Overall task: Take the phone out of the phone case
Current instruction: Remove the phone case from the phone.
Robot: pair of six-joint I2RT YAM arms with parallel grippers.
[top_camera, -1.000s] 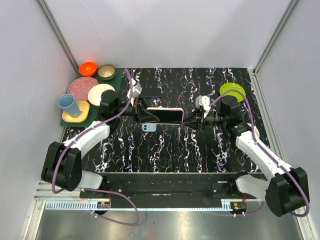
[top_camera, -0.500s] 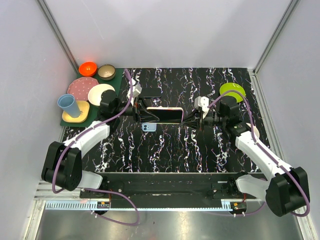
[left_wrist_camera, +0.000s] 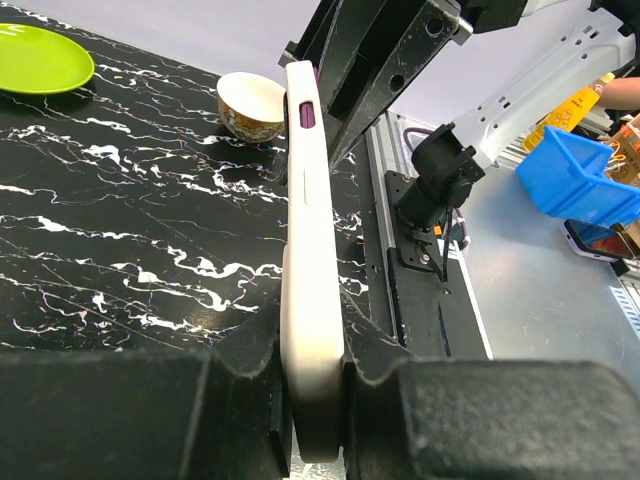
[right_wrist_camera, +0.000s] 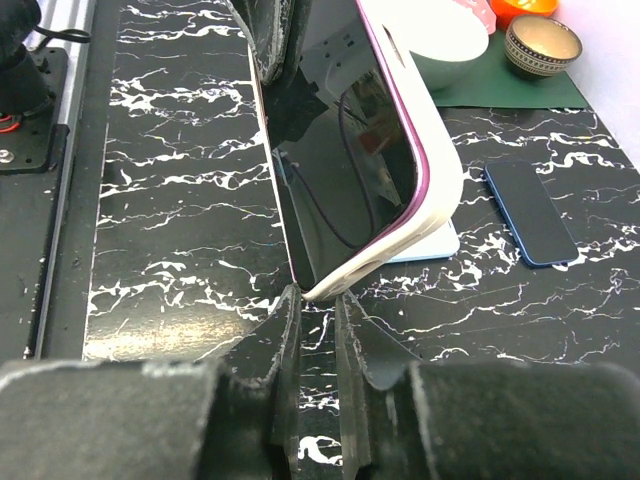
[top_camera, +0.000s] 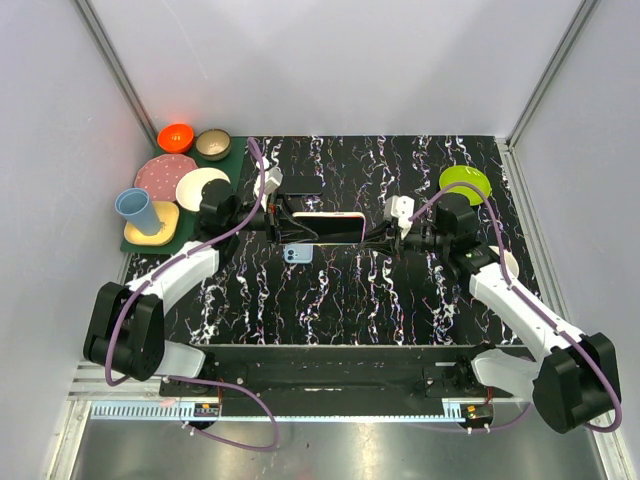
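The phone case [top_camera: 328,228] is held in the air above the middle of the counter [top_camera: 400,290], on its long edge, between the two arms. Compared with one second ago, it has been shifted a little toward the far side. The right gripper [top_camera: 372,238] has been brought in leftward, up to the right end of the case. From this it is judged that the second hold needed for pulling the two parts apart has now been taken, but the separation itself is not yet done.

In the right wrist view, the dark glass of the phone [right_wrist_camera: 340,170] is seen seated inside the pale cream shell, which has a purple inner rim. Whether the glass is already lifted at the corner cannot be told. The fingers of the right gripper are drawn together to a narrow gap, and the corner of the case is nipped between their tips. In the left wrist view, the left gripper [left_wrist_camera: 315,400] is clenched on the other end of the case.

Under the case, a light blue object [top_camera: 297,255] lies flat on the counter.
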